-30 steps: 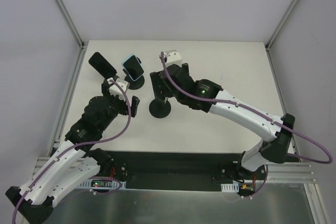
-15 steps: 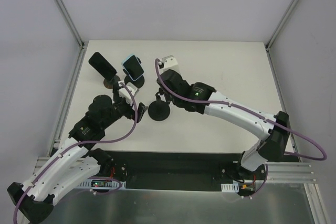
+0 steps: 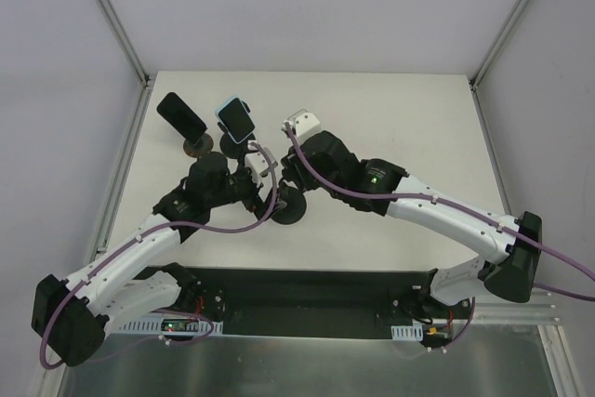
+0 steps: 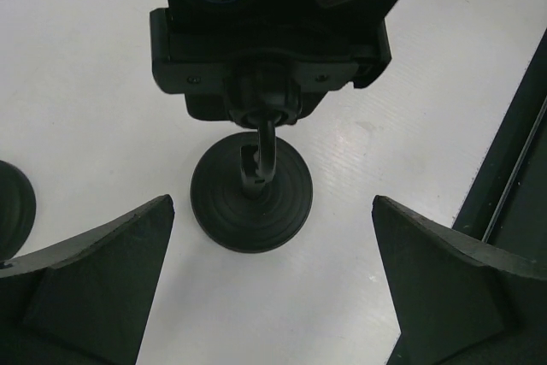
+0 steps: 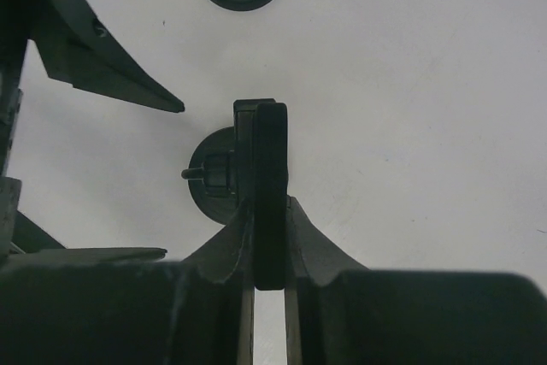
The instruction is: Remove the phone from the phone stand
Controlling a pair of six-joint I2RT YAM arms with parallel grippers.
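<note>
From above, the phone stand sits on the white surface at the centre of the frame, its round base showing between the two wrists. The left arm reaches in from the lower left and the right arm from the right; they meet over the stand and hide most of what it carries. In the upper left stand two more holders, one with a black handset and one with a blue-cased handset.

In the right wrist view, the right fingers are pinched narrow on the phone. It is seen edge-on at mid-frame, upright and still backed by the stand's cradle, with the round base just left of it.

In the left wrist view, the left fingers are spread wide at the lower corners and hold nothing. The stand's base lies between them, touching neither, with the cradle above it.
</note>
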